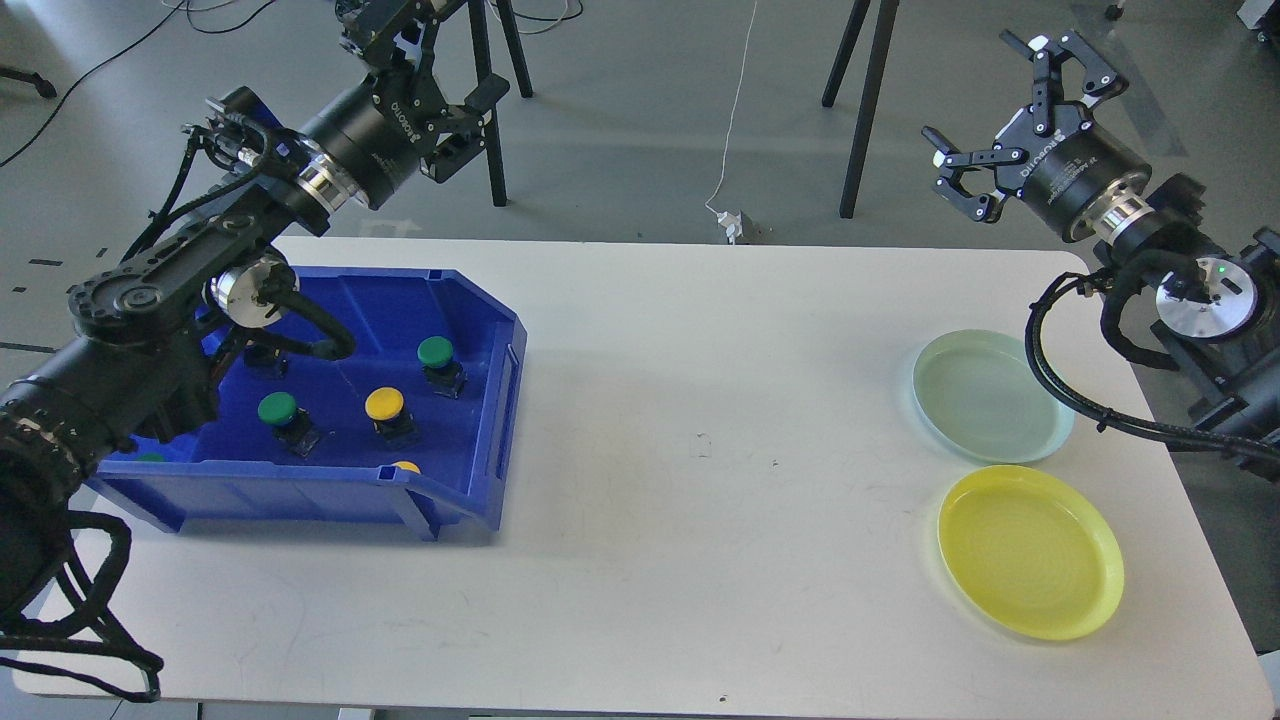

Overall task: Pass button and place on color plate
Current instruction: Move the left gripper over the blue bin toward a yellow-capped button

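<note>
A white tabletop [640,450] is seen carrying a blue bin [480,440] at its left side and two plates at its right. Within the bin, two green buttons [277,408] [435,351] and a yellow button [385,403] are found resting on its floor; a second yellow button [405,466] is partly hidden behind the front wall. A pale green plate [990,395] is set beside a yellow plate [1030,550], the two just apart. The left gripper [470,105] is held beyond the far edge of the tabletop, its fingers spread and nothing held. The right gripper [985,120] is raised beyond the tabletop's far right corner, fingers wide apart, nothing held.
</note>
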Available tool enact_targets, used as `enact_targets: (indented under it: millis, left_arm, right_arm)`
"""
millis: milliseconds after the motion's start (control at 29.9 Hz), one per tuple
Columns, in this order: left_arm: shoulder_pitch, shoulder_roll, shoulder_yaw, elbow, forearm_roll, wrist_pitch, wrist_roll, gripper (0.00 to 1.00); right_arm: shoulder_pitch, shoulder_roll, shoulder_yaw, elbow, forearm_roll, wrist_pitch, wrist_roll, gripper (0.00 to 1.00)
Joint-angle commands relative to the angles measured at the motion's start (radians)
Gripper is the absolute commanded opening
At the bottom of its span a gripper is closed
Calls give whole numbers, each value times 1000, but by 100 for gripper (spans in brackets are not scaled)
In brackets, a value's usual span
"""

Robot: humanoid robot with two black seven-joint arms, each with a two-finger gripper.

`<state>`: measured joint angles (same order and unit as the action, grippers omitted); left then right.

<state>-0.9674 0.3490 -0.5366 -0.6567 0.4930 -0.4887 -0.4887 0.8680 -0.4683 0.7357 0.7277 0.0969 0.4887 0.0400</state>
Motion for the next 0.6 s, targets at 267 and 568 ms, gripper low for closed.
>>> enact_targets:
  millis: [267,568]
  left_arm:
    - [-7,19,-69,35,-92,0,0,100]
    - [93,91,-281,-282,-202,0,0,99]
  right_arm:
    - [0,-15,5,1,1,0,3,99]
    - [-6,-15,16,-1,1,0,8,99]
